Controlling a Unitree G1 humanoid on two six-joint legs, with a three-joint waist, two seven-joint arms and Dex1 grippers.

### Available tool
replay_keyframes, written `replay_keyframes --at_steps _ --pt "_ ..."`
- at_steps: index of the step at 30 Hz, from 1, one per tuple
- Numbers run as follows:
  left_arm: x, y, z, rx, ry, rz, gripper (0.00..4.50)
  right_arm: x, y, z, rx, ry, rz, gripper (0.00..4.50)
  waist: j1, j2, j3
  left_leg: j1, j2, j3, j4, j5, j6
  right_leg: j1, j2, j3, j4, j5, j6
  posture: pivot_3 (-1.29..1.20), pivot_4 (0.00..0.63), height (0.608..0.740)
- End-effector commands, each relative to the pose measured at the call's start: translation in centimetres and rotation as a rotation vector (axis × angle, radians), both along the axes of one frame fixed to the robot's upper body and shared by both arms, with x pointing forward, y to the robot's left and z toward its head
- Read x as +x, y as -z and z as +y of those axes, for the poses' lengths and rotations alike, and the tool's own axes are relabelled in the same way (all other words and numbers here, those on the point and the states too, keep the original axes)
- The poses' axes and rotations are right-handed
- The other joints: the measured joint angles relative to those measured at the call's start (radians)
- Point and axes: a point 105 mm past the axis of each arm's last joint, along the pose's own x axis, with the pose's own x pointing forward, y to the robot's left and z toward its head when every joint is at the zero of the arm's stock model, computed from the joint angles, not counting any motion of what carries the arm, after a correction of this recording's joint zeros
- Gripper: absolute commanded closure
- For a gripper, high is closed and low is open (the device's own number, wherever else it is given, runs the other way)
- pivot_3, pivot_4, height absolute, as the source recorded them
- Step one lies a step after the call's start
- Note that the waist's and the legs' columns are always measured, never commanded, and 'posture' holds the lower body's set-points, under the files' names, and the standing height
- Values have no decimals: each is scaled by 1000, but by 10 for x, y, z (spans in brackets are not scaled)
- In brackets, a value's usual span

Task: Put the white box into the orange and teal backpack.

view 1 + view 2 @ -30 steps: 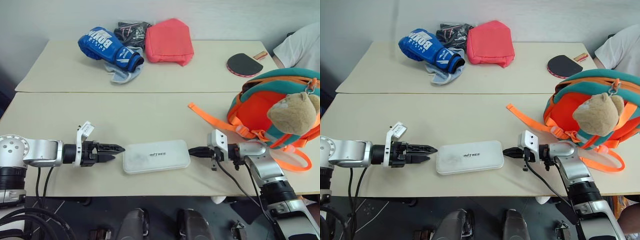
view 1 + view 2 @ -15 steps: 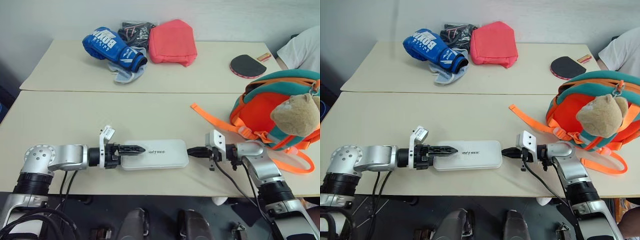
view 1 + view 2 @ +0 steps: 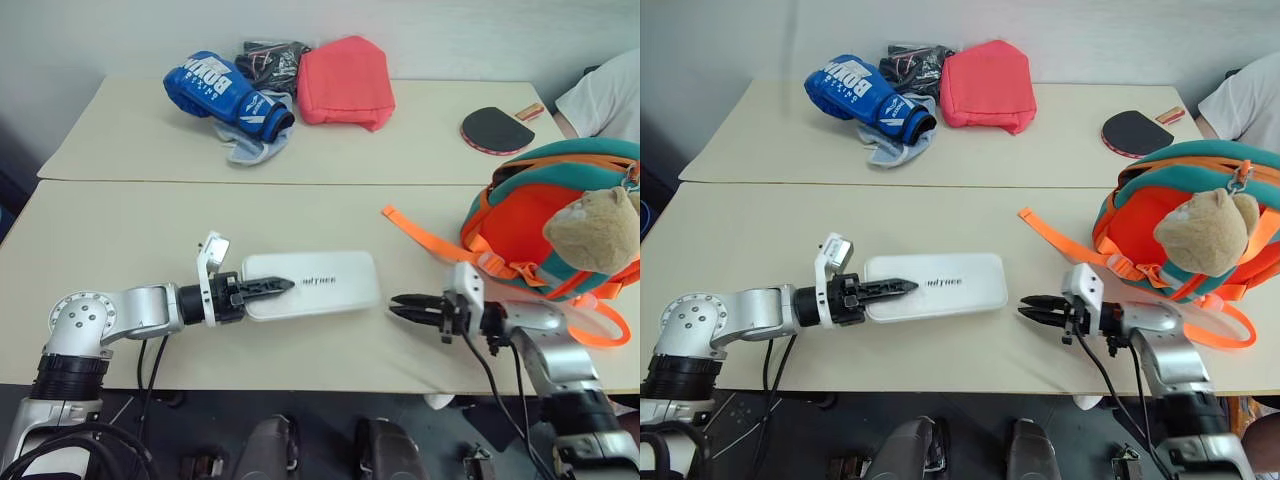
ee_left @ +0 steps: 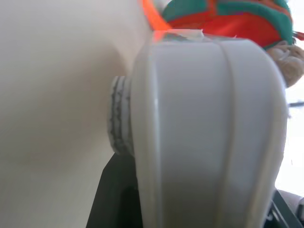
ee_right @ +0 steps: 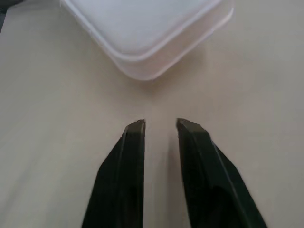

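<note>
While the white box (image 3: 310,285) lies on the near table (image 3: 120,240), a little left of its middle, the left gripper (image 3: 262,288) reaches in from the left and pinches the box's left end: one black finger lies across the lid, pointing toward the small dark lettering, and in the left wrist view the box's end (image 4: 209,123) sits clamped close against the camera. That left end looks raised slightly off the table, though how much of the box still rests on the surface cannot be told. Just off the box's right end, apart from it, the right gripper (image 3: 405,306) points left toward the box with its two fingers (image 5: 130,156) parted by a narrow gap and nothing between them; the right wrist view shows bare table under the tips and the box's rounded corner (image 5: 147,47) a little beyond. To the right stands the orange and teal backpack (image 3: 520,215), a tan plush bear (image 3: 597,230) hanging on its front and an orange strap (image 3: 425,235) trailing left over the table toward the box. On the far table (image 3: 420,140) rest a blue boxing glove (image 3: 225,90), a coral-red pouch (image 3: 345,82) and a table-tennis paddle (image 3: 495,128).
</note>
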Motion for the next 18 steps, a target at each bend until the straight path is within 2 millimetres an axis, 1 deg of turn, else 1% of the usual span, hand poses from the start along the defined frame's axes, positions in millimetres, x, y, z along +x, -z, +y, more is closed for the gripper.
replay_keyframes --at_steps 1,2,3,6,7,8,10,11,13,14,16,18 --pt "-18 -5 1 93 136 -360 3258 -21 -22 -37 2 227 -116 2192 1 0 0 0 0 3 -2 -1 -1 -2 1 1 -1 0 0 0 150 740" --pt "-22 -3 0 112 179 -453 3258 -27 -24 -48 -2 297 -139 1858 3 1 0 0 0 6 -3 -2 -4 -3 2 2 -1 0 0 0 150 740" --pt "-22 -5 0 94 181 -502 3258 -33 -26 -59 -9 366 -161 1513 7 1 -1 0 0 9 -5 -3 -4 -6 3 2 -2 0 0 0 150 740" --pt "-12 -18 -6 34 133 -738 3258 -55 -29 -102 -71 579 -227 499 18 1 0 1 0 14 -8 -3 -4 -8 3 3 -4 0 0 0 150 740" --pt "-11 -18 -8 36 135 -791 3258 -61 -28 -110 -87 608 -230 150 20 1 0 1 1 14 -7 -3 -4 -8 2 5 -3 1 0 0 150 740" --pt "-9 -18 -8 27 134 -811 3258 -68 -27 -124 -110 650 -225 29 21 1 0 1 1 14 -6 -3 -3 -8 2 6 -4 2 0 0 150 740" --pt "-6 -18 -8 11 141 -830 3258 -80 -27 -145 -128 717 -215 29 21 1 0 1 2 14 -5 -4 -2 -8 1 9 -4 4 -1 0 150 740" --pt "-5 -17 -7 6 148 -840 3258 -84 -28 -154 -128 745 -211 29 20 1 0 2 3 15 -5 -4 -2 -7 -1 9 -4 4 -1 0 150 740" --pt "-6 -15 -7 7 165 -847 3258 -89 -29 -162 -123 770 -206 29 17 1 0 2 4 15 -5 -4 -2 -8 -1 9 -4 4 -1 0 150 740" --pt "-6 -15 -7 13 189 -850 3258 -94 -33 -172 -112 797 -195 29 16 1 0 2 4 15 -5 -4 -2 -8 -1 9 -4 4 -1 0 150 740" --pt "-6 -17 -7 8 220 -853 3258 -98 -45 -191 -70 850 -209 29 16 1 0 2 5 15 -5 -3 1 -8 -1 9 -4 4 -1 0 150 740" --pt "-6 -21 -7 -18 225 -853 3258 -89 -54 -196 -58 833 -220 29 17 1 0 1 4 15 -2 -2 5 -8 -1 8 -3 4 -1 0 150 740"
